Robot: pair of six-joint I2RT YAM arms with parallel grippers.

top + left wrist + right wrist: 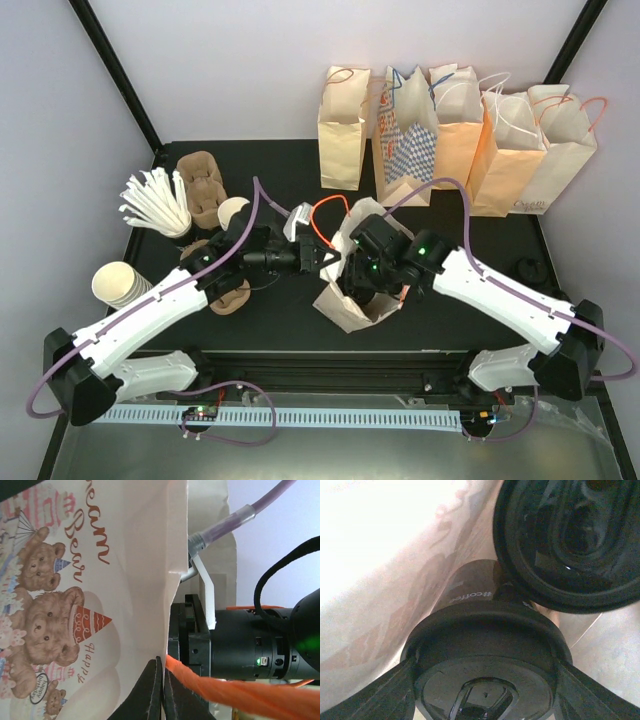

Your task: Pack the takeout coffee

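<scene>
The takeout coffee (470,587) stands inside the bear-printed paper bag (100,580), its black lid (485,640) facing the wrist camera; a second black-lidded cup (570,545) is just beside it in the bag. The right gripper (485,662), lowered into the bag's mouth, has its jaws spread wide and bearing on opposite sides of the lid's rim; at the bag's top edge the left gripper (161,680) is pressed fully together, pinching the paper rim.
</scene>
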